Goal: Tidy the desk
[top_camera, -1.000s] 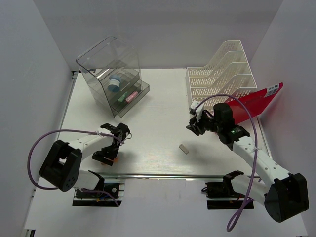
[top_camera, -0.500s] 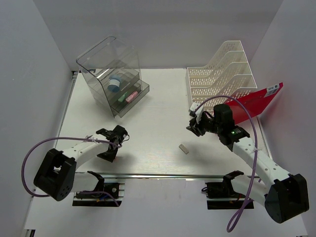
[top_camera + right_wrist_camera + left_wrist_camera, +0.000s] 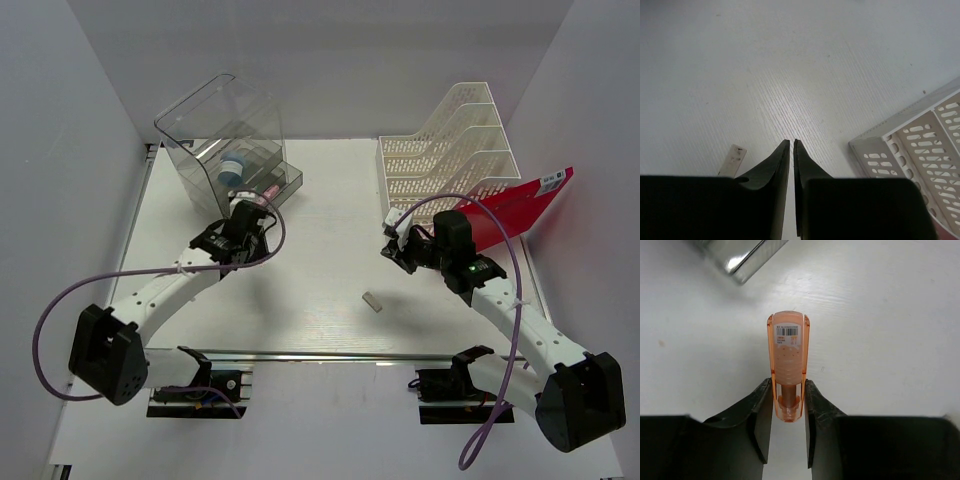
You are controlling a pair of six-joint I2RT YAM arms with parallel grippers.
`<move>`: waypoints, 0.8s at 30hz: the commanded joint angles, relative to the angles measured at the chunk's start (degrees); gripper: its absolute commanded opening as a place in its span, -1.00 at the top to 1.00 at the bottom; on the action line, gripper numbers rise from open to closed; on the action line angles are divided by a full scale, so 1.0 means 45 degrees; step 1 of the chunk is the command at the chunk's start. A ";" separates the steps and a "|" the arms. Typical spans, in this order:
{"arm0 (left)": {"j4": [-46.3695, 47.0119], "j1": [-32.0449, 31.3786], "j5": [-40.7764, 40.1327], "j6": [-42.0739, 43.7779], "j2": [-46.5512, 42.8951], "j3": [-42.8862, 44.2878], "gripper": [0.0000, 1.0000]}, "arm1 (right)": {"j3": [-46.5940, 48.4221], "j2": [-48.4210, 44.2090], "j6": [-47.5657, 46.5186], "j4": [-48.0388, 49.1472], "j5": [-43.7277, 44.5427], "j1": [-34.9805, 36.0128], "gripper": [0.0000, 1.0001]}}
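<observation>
White walls are closing in three sides of the desk [image 3: 320,290], whose broad white top is filling the overhead view, with its silver rail [image 3: 330,355] running along the 6 o'clock edge. A small white block [image 3: 372,300] is lying alone on it, just toward 5 o'clock from the middle. At 10 o'clock a clear drawer box [image 3: 215,130] is standing, and at 2 o'clock a white file rack [image 3: 450,150], with a red folder [image 3: 515,205] leaning at its 4 o'clock side.

The left gripper [image 3: 245,215] is hanging just at the 6 o'clock side of the drawer box; from overhead its fingers are too small to read. The left wrist view is showing what the overhead one is not: the left gripper [image 3: 788,405] is clamping the lower end of an orange translucent tube [image 3: 787,360] with a barcode label, pointing toward 12 o'clock above the bare tabletop.

The right gripper [image 3: 392,250] is hovering at the 7 o'clock corner of the rack. Its wrist view is showing the right gripper [image 3: 791,145] pinched together with only a sliver between the tips, gripping nothing, and a pale strip [image 3: 732,157] is peeking out at 9 o'clock of them; I cannot tell whether that is the block.
</observation>
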 commanded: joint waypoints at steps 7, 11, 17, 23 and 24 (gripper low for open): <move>0.2686 0.0279 0.2709 1.0227 0.0863 0.2849 1.00 | -0.0143 -0.0158 -0.0179 0.0360 0.0053 -0.0097 0.74; 0.2569 0.0552 0.2962 1.1969 0.2562 0.4709 1.00 | -0.0221 -0.0081 -0.0180 0.0379 -0.0044 -0.0156 0.74; 0.2254 0.0943 0.2068 1.3782 0.4635 0.6642 1.00 | -0.0201 -0.0080 -0.0199 0.0379 -0.0083 -0.0117 0.74; 0.3467 0.1060 -0.0863 1.4312 0.5240 0.6271 0.91 | -0.0202 -0.0080 -0.0238 0.0360 -0.0103 -0.0117 0.73; 0.3641 0.1060 -0.1058 1.4351 0.5280 0.6136 0.89 | -0.0201 -0.0080 -0.0258 0.0360 -0.0064 -0.0117 0.73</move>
